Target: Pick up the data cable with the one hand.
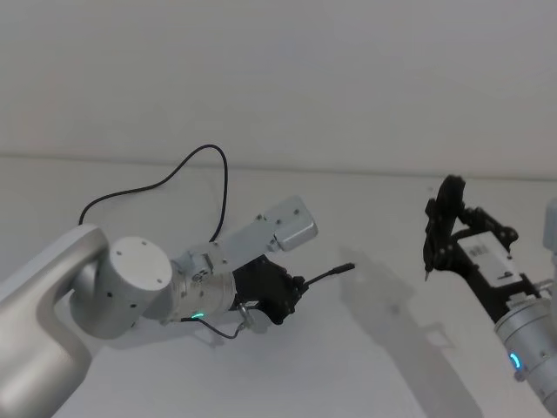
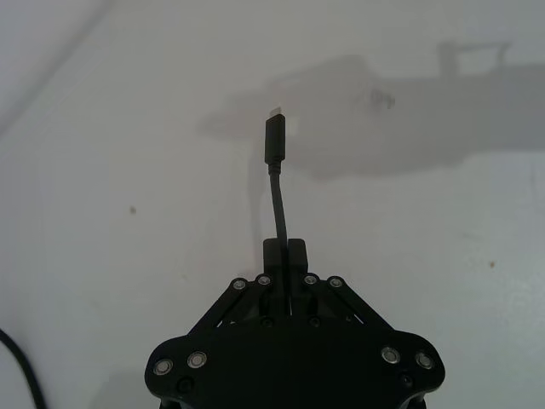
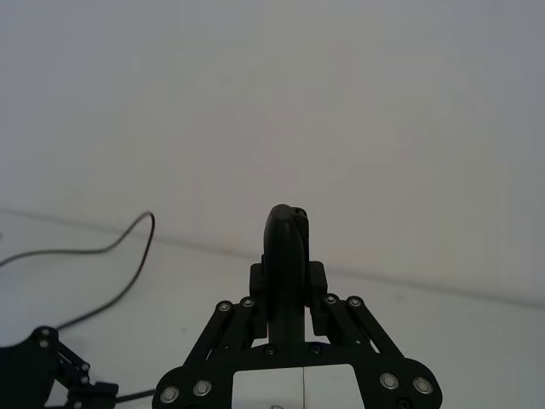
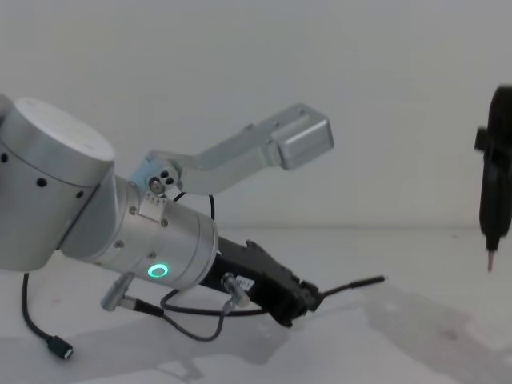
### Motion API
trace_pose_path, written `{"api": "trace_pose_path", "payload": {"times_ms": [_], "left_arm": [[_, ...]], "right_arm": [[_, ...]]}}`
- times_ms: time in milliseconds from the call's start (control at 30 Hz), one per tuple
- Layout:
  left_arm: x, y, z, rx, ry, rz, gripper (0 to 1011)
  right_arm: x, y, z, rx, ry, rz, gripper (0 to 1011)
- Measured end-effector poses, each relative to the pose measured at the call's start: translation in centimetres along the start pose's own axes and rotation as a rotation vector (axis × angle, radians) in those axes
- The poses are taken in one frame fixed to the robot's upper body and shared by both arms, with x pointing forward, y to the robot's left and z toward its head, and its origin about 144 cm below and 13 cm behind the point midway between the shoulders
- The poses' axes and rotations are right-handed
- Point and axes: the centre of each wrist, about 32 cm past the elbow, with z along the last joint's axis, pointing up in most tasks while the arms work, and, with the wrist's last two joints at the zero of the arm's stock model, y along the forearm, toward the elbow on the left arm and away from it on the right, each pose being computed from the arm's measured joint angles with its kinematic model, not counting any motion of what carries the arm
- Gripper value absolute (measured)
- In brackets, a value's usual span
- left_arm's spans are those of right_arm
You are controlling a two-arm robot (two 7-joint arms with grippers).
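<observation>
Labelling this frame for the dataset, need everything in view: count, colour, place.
data cable: 1, black; slim plug end sticks out past the left gripper, the rest loops back across the table, other plug lies on the table at the robot's left.
pen-like tool: 1, dark, pointed tip down; held above the table on the right.
table: 1, white; under everything.
wrist wire plug: 2, silver, joined by a short dark wire; on the left wrist.
wrist camera bracket: 1, silver; above the left wrist.
left gripper: 1, black; low over the table, shut on the data cable.
right gripper: 1, black; raised on the right, shut on the pen-like tool.
</observation>
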Motion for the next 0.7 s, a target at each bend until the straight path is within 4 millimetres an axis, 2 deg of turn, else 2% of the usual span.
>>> {"api": "trace_pose_path", "payload": {"times_ms": [400, 700], "left_arm": [[-0.2, 2.1, -0.3, -0.171, -0.071, 0.031, 42], [0.0, 3.7, -0.3, -0.271, -0.114, 0.039, 42]], "right_arm": [[-0.2, -0.2, 3.5, 0.116, 0.005, 0.026, 268], [-0.6, -0.2, 4.9, 0.16, 0.03, 0.045, 268]]}}
